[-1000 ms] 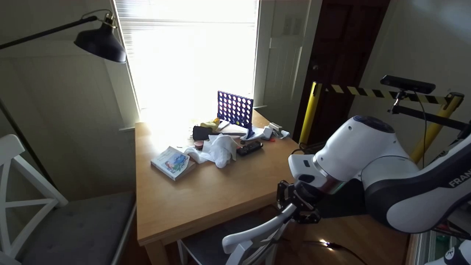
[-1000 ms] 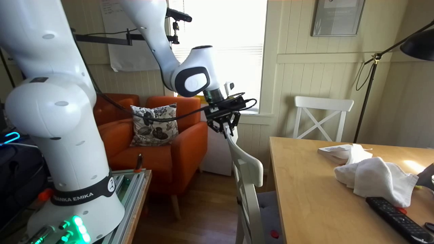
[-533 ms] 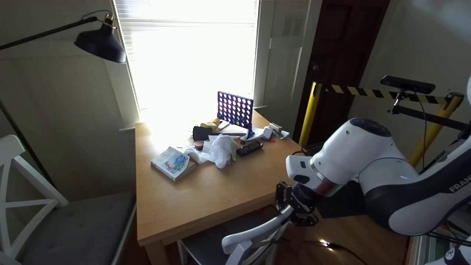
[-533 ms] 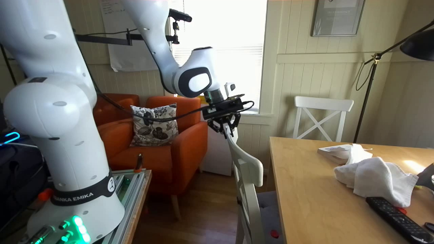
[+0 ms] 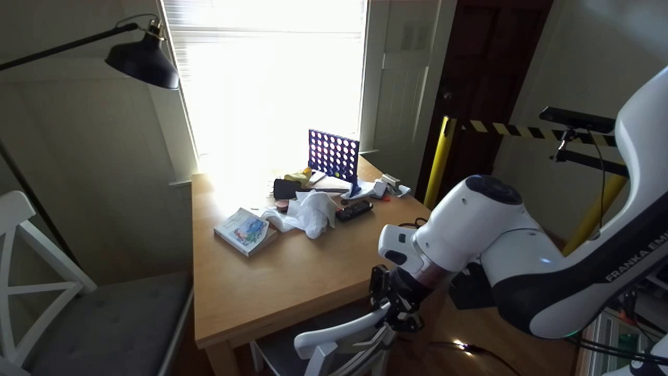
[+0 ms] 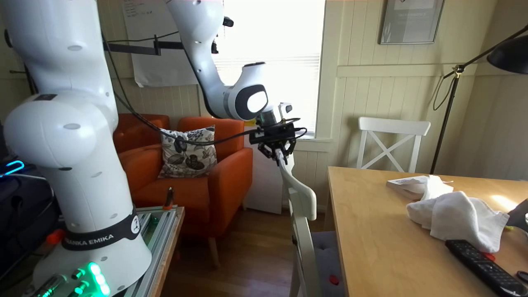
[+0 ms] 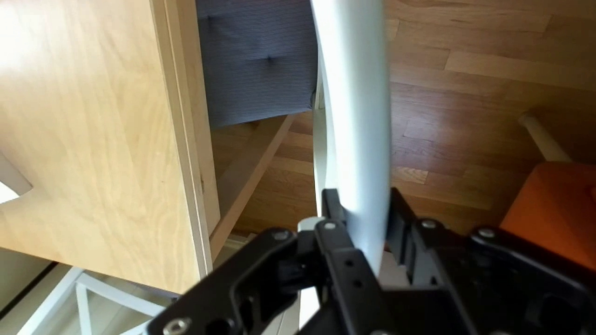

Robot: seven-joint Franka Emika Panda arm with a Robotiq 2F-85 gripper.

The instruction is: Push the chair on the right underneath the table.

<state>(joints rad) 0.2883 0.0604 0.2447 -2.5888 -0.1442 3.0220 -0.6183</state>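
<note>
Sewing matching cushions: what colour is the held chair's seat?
The seat is bluish grey, clearest in the wrist view.

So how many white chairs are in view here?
2. The target chair has its top rail in the gripper and sits partly under the table. The second chair stands along the table's adjoining side, near the black lamp. More could be out of frame.

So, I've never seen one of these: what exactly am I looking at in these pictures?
The white machine is a robot arm; the black gripper at its end works like a hand. Two of the views look in from different spots in the room; the third looks down from the arm's wrist. On the table lie a book, a white cloth, a remote control and other things. The gripper is closed on a white chair, at the top of its back; its grey seat is partly under the table.
</note>
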